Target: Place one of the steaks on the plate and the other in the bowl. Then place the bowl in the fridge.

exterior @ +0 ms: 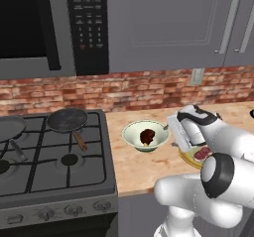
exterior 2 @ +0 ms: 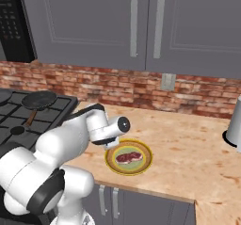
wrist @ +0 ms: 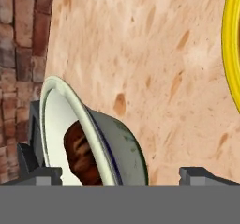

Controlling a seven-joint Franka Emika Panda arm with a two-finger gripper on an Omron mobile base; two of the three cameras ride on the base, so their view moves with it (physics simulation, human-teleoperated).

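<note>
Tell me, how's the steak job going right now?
End effector open, beside the bowl. Dark steak in bowl, red steak on plate. Bowl on the counter, not yet lifted. Nothing blocking.

Pale bowl [wrist: 112, 143] with dark steak [wrist: 82, 155] ahead of wide-apart gripper [wrist: 119, 174] fingertips [wrist: 197, 175], yellow plate [wrist: 232, 54] rim beyond

We are in a home kitchen: a grey gas stove [exterior: 54, 156] carries a dark frying pan [exterior: 68, 120], a black microwave [exterior: 49, 28] hangs above that stove, and a red brick backsplash [exterior: 149, 89] runs behind the tan countertop [exterior 2: 188, 153] beside it, beneath grey wall cabinets [exterior 2: 141, 24].
</note>
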